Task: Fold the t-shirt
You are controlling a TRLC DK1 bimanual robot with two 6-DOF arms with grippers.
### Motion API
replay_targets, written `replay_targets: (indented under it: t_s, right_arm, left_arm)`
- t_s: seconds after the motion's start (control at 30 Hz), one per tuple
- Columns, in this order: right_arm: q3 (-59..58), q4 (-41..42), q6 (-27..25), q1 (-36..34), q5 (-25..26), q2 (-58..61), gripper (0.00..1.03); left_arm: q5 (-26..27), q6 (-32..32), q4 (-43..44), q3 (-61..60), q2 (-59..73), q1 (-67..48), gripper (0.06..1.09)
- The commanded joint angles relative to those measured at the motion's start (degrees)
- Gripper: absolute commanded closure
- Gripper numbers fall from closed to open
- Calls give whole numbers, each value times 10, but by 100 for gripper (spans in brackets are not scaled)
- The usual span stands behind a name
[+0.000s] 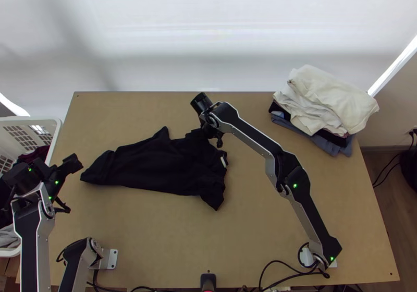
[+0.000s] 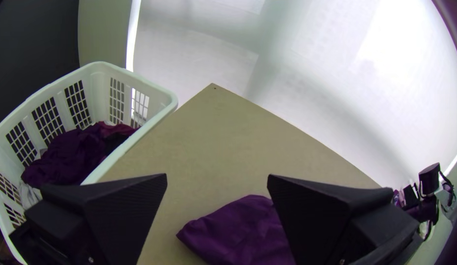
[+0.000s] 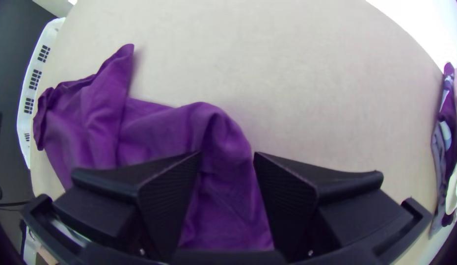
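Note:
The dark t-shirt point(image 1: 156, 161) lies bunched and creased across the table's middle-left; in the right wrist view the shirt point(image 3: 159, 127) looks purple. My left gripper point(image 1: 65, 174) is at the table's left side, just left of the shirt's narrow end. In the left wrist view that gripper point(image 2: 217, 184) stands open, with part of the shirt point(image 2: 243, 230) visible beyond the gap. My right gripper point(image 1: 204, 133) is over the shirt's upper right part. In the right wrist view the right gripper point(image 3: 228, 157) has its fingers apart, a raised fold of cloth showing between them.
A white laundry basket point(image 1: 54, 130) holding clothes stands against the table's left edge. A stack of folded garments point(image 1: 323, 104) sits at the table's far right corner. Bare tabletop point(image 1: 260, 229) lies between the shirt and the right arm's base.

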Motion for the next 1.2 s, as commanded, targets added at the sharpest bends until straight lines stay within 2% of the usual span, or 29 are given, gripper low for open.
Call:
replay_targets:
  t_s: [0.0, 0.1, 0.33, 0.57, 0.8, 0.83, 0.87, 0.93, 1.07, 1.17]
  right_arm:
    - [8, -30, 32, 10, -6, -42, 50]
    - [10, -61, 49, 14, -18, -43, 50]
    - [0, -101, 95, 14, -99, -33, 50]
    - [-1, -113, 100, 10, -143, 9, 50]
    - [3, -113, 99, 11, -162, 46, 51]
    - [3, -112, 98, 12, -162, 47, 53]
    - [5, -110, 97, 12, -163, 49, 64]
    - [10, -95, 95, 12, -163, 48, 99]
    - [29, -88, 93, 16, -163, 30, 100]
    - [30, -52, 94, 23, -163, -8, 100]
  left_arm:
    - [5, -7, -2, 16, 4, -1, 9]
    - [5, -7, -2, 18, 7, -2, 9]
    - [5, -8, -2, 17, 7, -4, 9]
    - [5, -8, -2, 16, 7, -4, 9]
    - [5, -7, -2, 16, 7, -3, 10]
    - [5, -7, -2, 16, 7, -3, 9]
    - [5, -7, -3, 16, 7, -3, 9]
    - [5, -7, -2, 14, 7, -3, 9]
    - [5, -7, -2, 12, 5, -4, 9]
    - [5, -7, -2, 11, 5, -4, 9]
